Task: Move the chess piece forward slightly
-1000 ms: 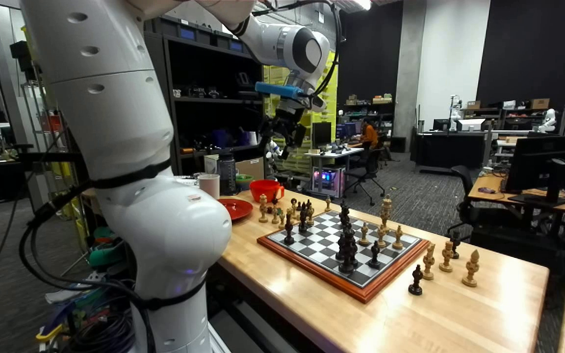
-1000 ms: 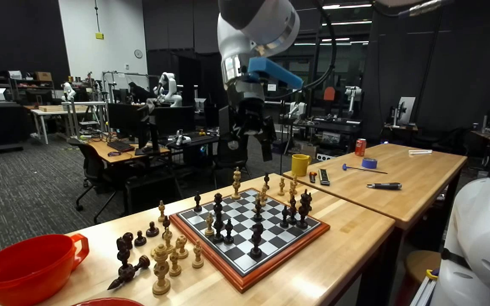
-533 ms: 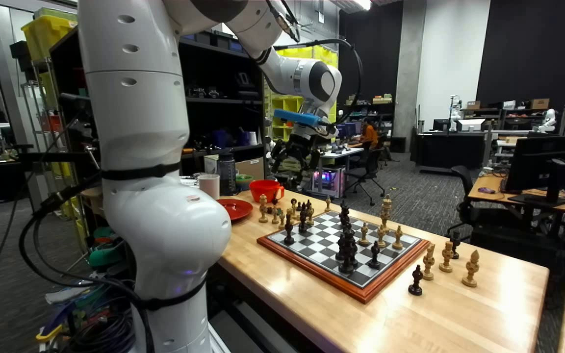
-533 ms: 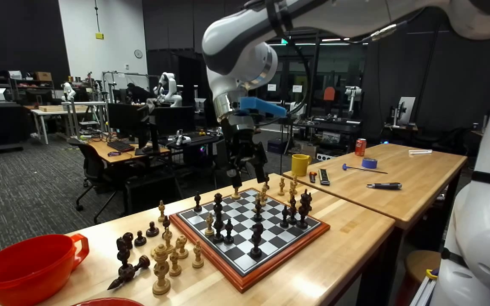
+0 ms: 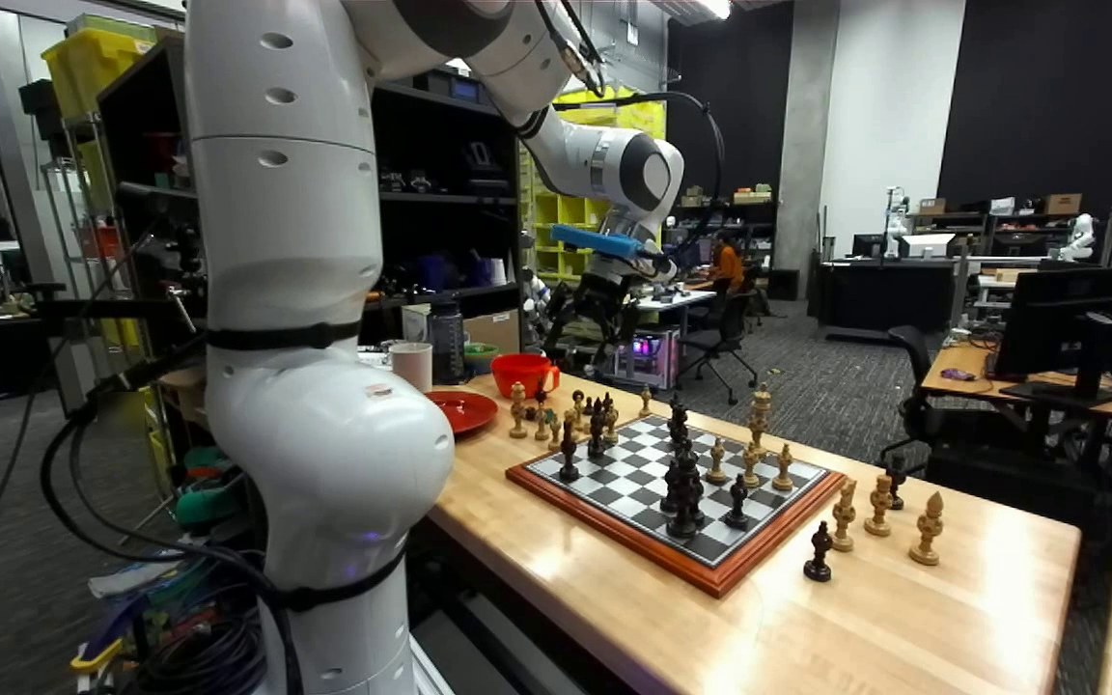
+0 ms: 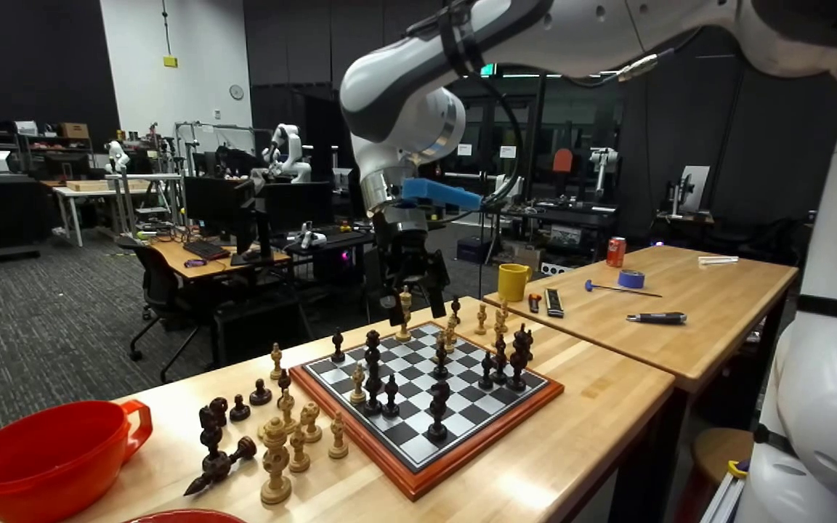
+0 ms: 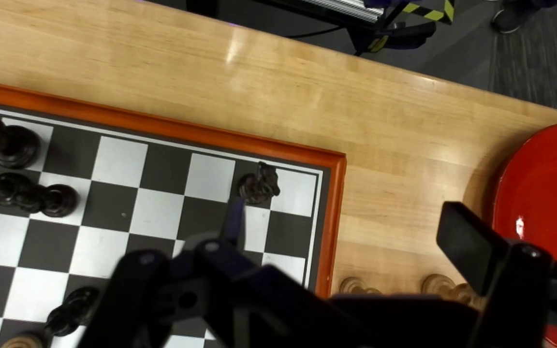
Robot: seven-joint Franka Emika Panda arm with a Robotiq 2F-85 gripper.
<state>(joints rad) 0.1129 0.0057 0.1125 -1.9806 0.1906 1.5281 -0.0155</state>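
Note:
The chessboard point(image 5: 611, 528) with a red-brown rim point(image 6: 492, 441) stands on the wooden table. Several dark and light pieces stand on it; I cannot tell which one the task means. A dark knight-like piece point(image 7: 259, 185) stands near the board's corner in the wrist view; it also shows in both exterior views point(image 5: 568, 461) point(image 6: 437, 418). My gripper point(image 7: 345, 215) is open and empty. It hangs above the table and board in both exterior views point(image 5: 583, 349) point(image 6: 416, 309). In the wrist view its left finger appears just below the knight-like piece, its right finger over bare table.
A red plate point(image 7: 544, 193) and a red bowl point(image 6: 48, 461) lie beside the board. Loose light pieces point(image 6: 275, 465) and a fallen dark piece point(image 6: 219, 465) are between bowl and board. More pieces point(image 5: 877, 507) stand past the opposite rim. A yellow mug point(image 6: 513, 282) stands on the neighbouring table.
The arm has come down, and the open gripper is lower and closer to the board. Most of this drop came in the first half second. The pieces have not visibly moved.

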